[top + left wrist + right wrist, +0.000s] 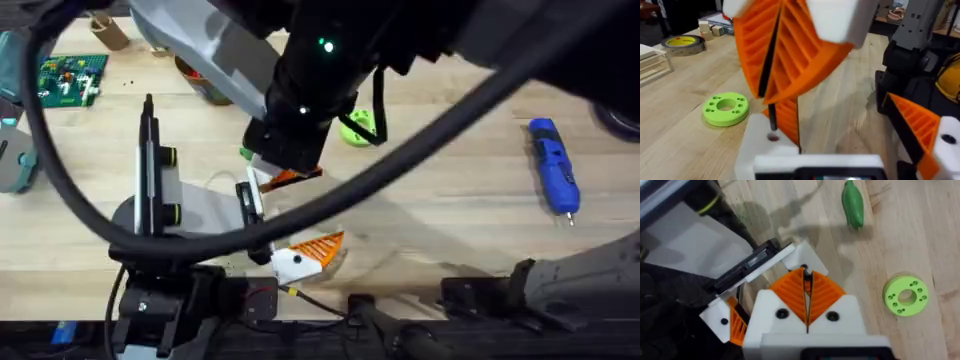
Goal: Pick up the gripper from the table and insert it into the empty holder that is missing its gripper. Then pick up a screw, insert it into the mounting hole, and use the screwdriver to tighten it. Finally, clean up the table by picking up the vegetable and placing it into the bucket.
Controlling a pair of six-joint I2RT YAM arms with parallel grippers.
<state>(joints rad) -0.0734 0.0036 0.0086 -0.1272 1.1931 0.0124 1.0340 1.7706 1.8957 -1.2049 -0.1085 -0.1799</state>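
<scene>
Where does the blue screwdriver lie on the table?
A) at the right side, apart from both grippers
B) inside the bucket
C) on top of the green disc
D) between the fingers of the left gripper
A: the screwdriver lies alone on the bare wood at the right of the overhead view.

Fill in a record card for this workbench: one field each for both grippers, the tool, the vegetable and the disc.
right gripper: shut, at the white holder
left gripper: open, orange pads on both fingers
screwdriver: blue, lying on the table, apart from both arms
vegetable: dark-green pod, lying on the table
disc: lime-green, flat on the table
</scene>
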